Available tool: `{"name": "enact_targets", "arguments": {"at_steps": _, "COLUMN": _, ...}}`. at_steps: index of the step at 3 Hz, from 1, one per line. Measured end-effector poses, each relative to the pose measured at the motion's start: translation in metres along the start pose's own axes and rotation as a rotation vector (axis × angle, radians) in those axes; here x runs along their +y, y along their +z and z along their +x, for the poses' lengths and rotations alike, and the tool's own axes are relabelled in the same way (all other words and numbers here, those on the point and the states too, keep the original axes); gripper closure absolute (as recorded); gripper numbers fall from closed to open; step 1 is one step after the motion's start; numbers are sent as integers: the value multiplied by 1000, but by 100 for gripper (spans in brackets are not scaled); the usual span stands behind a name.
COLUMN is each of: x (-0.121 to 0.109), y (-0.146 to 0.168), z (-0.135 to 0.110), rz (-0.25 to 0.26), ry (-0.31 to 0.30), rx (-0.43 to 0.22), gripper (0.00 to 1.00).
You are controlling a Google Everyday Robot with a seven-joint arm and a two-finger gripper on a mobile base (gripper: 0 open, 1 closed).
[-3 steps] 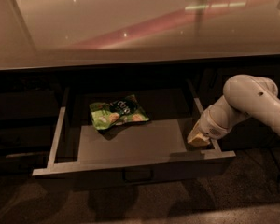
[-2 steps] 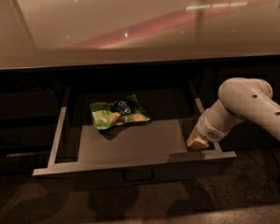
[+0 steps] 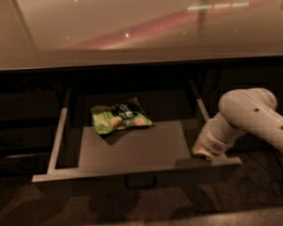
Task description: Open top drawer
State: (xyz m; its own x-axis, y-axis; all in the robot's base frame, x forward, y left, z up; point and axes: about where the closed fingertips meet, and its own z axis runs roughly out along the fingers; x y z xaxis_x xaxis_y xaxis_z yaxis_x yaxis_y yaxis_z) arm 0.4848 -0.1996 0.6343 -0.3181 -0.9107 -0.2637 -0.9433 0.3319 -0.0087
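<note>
A broad, glossy countertop (image 3: 132, 27) fills the upper half of the view, with dark cabinet fronts (image 3: 23, 126) running beneath it. Under its edge the top drawer (image 3: 132, 147) stands pulled well out toward the camera. Its grey floor is open to view, and its pale side rails (image 3: 56, 138) stretch from the cabinet to the front panel. The front panel sits low in the frame, seen from above, so only its top edge and a dark hint of the handle (image 3: 140, 181) can be made out.

The robot's white arm (image 3: 254, 117) comes in from the right and bends down toward the drawer's right front corner. Inside the drawer, toward the back and left of centre, lies a green snack bag (image 3: 120, 118), flat on the floor and well apart from the arm.

The gripper (image 3: 203, 150) is at the arm's tip, right against the front right corner of the drawer, just beside the right rail. Whether it is clenched on that edge or released cannot be told, since the wrist covers it.

Judged from how things lie, the opening itself looks done or very nearly so, since most of the drawer floor is exposed. What seems left is at most a last bit of travel and getting the arm clear of the corner
</note>
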Motion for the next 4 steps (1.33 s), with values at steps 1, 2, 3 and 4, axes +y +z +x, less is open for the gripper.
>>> {"name": "enact_targets", "arguments": {"at_steps": 1, "x": 0, "y": -2, "z": 0, "rz": 0, "ry": 0, "rx": 0, "gripper": 11}}
{"name": "enact_targets", "arguments": {"at_steps": 2, "x": 25, "y": 22, "z": 4, "rz": -14, "ry": -30, "rx": 53, "gripper": 0}}
{"name": "enact_targets", "arguments": {"at_steps": 3, "x": 26, "y": 24, "z": 4, "rz": -14, "ry": -33, "rx": 59, "gripper": 0}}
{"name": "enact_targets", "arguments": {"at_steps": 4, "x": 43, "y": 37, "z": 20, "rz": 2, "ry": -26, "rx": 125, "gripper": 0}}
